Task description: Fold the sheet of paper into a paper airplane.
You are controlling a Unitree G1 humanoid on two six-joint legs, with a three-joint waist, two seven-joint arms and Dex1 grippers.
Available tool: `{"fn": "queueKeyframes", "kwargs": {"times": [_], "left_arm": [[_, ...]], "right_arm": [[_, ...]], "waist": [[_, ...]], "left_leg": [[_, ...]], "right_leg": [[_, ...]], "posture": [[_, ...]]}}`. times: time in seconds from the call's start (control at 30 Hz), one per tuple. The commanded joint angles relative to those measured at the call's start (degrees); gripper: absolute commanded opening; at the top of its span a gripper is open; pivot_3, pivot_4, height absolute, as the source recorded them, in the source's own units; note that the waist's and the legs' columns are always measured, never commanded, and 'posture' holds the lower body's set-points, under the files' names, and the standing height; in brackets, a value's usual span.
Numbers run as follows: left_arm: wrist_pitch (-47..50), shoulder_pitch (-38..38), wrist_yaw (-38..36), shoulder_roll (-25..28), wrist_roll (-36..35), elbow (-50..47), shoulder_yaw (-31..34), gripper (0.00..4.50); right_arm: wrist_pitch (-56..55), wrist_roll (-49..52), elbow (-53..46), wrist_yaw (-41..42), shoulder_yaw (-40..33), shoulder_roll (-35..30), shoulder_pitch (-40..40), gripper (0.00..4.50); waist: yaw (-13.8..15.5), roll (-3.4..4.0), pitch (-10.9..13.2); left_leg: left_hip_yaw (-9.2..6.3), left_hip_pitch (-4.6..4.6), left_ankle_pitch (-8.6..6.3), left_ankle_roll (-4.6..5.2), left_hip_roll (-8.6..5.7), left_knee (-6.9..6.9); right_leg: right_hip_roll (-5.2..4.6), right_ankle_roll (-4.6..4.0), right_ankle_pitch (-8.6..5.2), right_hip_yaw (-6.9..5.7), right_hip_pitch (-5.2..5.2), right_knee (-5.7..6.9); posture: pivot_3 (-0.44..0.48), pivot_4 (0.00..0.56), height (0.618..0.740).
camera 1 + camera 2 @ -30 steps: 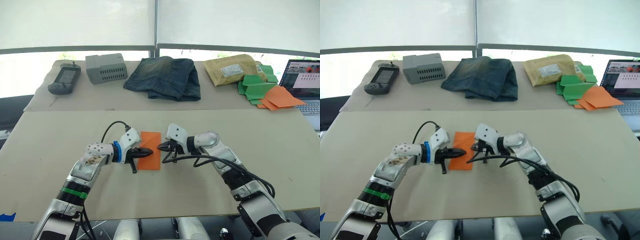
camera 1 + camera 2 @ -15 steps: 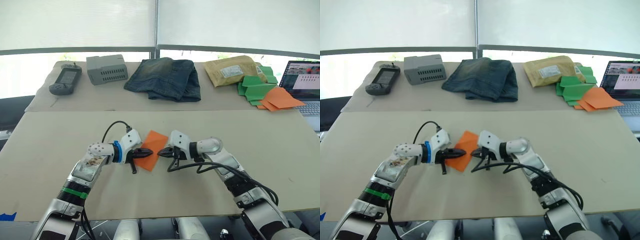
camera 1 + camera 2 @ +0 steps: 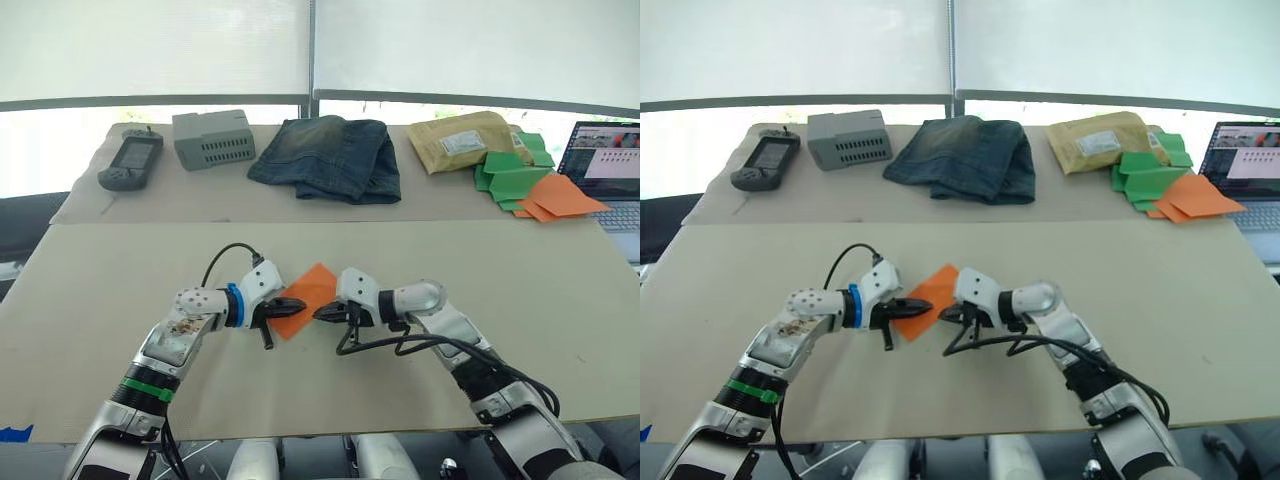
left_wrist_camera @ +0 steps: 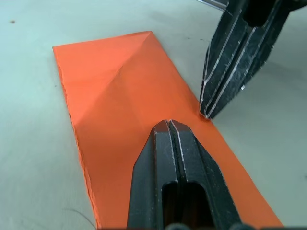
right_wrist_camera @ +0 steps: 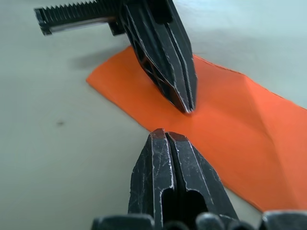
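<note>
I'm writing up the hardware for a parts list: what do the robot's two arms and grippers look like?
Both arms have silver-grey metal links with white housings at the wrists. The left gripper and right gripper each have two black, ribbed, tapering fingers. The left arm carries a blue ring at the wrist and a green band lower on the forearm. Black cables loop off both wrists and run along the right arm.

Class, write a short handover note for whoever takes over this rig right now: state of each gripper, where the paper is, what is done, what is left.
Left gripper: shut, tip pressing down on the sheet of paper.
Right gripper: shut, tip at the sheet's edge, opposite the left.
Sheet: flat on the near table, a narrow orange strip lying at a slant, with diagonal creases at one end.
Done: sheet folded to a strip.
Left: nose and wing folds; no airplane shape yet.
</note>
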Motion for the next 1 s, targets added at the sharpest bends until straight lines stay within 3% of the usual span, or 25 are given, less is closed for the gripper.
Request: {"fn": "queueKeyframes", "kwargs": {"times": [0.03,0.17,0.6,1.0], "left_arm": [[1.09,0.7,-0.32,1.04,1.01,0.74,-0.6,0.0],[1.25,0.34,-0.19,0.86,0.86,0.89,-0.47,0.0],[1.67,-1.11,-0.66,0.31,0.36,1.96,-0.29,0.0],[-3.04,-6.56,-0.75,-2.55,0.78,9.47,0.67,0.0]], "right_arm": [[4.79,-1.78,-3.07,0.38,-0.56,-3.83,-0.49,0.01],[4.49,-4.64,-1.19,-2.1,0.47,-4.97,-2.25,0.01],[-8.89,-8.01,21.99,-9.01,0.5,4.73,-12.63,0.01],[-9.29,-6.81,18.32,-8.74,-2.19,3.78,-8.71,0.01]], "waist": [[0.25,0.0,0.0],[0.58,0.0,0.0],[0.06,-0.01,0.0],[0.62,0.0,0.0]], "left_leg": [[0.0,-0.01,0.0,0.0,0.0,0.0],[0.02,-0.02,0.0,0.0,0.01,0.0],[0.04,0.08,0.0,0.0,0.05,0.0],[0.01,0.03,0.01,0.0,0.02,0.0]], "right_leg": [[-0.01,0.0,0.0,-0.01,0.0,-0.04],[0.01,0.01,0.01,-0.02,0.0,-0.11],[0.05,0.0,0.05,0.0,0.06,-0.08],[0.03,0.0,0.05,0.0,0.04,-0.02]], "posture": [[0.0,0.15,0.728],[0.0,0.15,0.728],[0.0,0.15,0.728],[0.0,0.15,0.728]]}}
